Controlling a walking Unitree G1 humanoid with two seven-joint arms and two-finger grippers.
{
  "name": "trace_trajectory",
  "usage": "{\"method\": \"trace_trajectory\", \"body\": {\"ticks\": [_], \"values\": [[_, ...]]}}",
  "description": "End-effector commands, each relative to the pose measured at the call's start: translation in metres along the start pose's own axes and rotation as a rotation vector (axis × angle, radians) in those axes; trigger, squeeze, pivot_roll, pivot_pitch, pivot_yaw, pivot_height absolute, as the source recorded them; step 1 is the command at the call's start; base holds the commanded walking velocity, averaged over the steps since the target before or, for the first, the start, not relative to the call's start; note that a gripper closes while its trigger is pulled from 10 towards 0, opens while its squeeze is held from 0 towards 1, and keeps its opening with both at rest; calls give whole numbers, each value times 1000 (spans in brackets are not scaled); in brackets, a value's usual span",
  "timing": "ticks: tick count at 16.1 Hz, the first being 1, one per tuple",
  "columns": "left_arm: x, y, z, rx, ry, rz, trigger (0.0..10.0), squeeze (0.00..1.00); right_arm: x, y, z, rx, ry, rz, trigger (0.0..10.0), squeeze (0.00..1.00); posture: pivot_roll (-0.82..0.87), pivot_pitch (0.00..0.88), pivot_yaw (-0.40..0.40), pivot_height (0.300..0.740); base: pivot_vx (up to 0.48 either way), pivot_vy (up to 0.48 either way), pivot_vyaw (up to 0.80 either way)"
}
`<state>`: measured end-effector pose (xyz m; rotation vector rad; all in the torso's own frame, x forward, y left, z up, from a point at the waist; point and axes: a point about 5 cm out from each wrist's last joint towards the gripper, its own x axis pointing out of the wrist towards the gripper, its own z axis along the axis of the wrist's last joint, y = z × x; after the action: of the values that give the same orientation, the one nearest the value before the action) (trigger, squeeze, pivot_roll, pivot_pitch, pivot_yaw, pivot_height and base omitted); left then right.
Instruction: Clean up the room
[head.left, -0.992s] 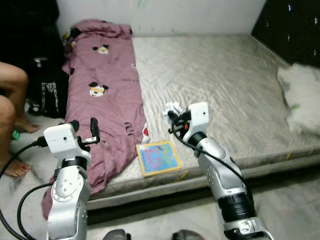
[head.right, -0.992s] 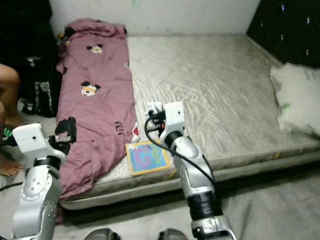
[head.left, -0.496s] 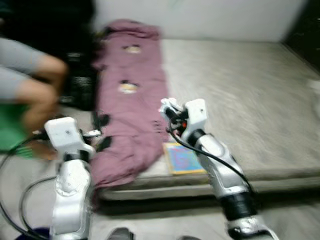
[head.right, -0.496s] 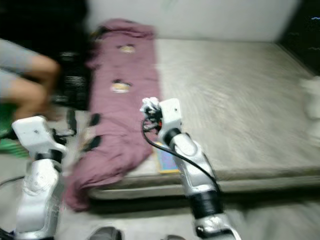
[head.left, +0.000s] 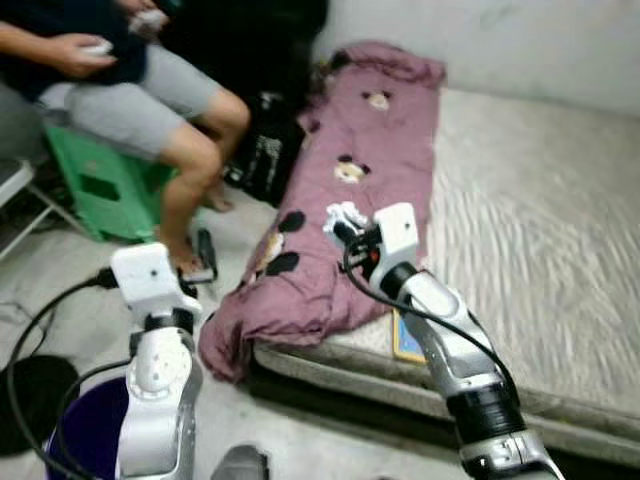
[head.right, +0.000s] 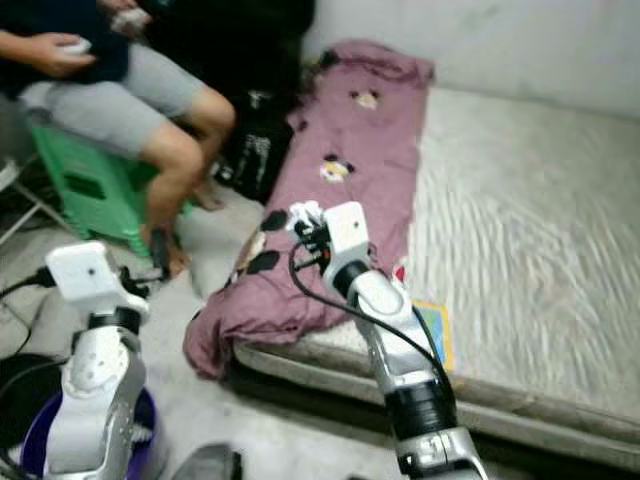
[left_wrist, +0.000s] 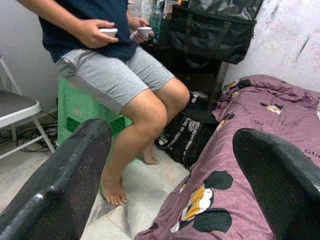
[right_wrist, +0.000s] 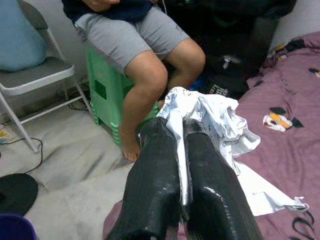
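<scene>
Between the closed fingers of the right gripper (right_wrist: 182, 165), a crumpled white printed cloth (right_wrist: 212, 122) is pinched and held up above the purple blanket (head.left: 350, 230) at the mattress (head.left: 540, 240) edge. Since a second ago the view has swung left, off the bed toward a seated person (head.left: 130, 80) and a purple bin (head.left: 85, 440) by the robot's feet, probably where the cloth belongs. The left gripper (head.left: 203, 252) hovers open and empty.

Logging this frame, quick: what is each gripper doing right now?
Left gripper: open, holding nothing.
Right gripper: shut on a crumpled white cloth.
</scene>
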<state>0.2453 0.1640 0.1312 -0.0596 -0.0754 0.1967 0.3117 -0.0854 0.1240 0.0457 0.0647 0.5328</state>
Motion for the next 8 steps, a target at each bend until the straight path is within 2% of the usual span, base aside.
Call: {"method": "trace_trajectory", "body": {"ticks": [1,4,8], "values": [[0,6,1,17,2,9,10000,0,3,2,5,3,-25,8,10000,0,16,0,-58,740,0,0,800],[-4,18,-2,40,14,39,10000,0,6,1,7,9,-35,0,10000,0,20,0,-56,740,0,0,800],[-6,20,-1,45,15,43,10000,0,9,3,8,16,-43,3,10000,0,33,0,-58,740,0,0,800]]}}
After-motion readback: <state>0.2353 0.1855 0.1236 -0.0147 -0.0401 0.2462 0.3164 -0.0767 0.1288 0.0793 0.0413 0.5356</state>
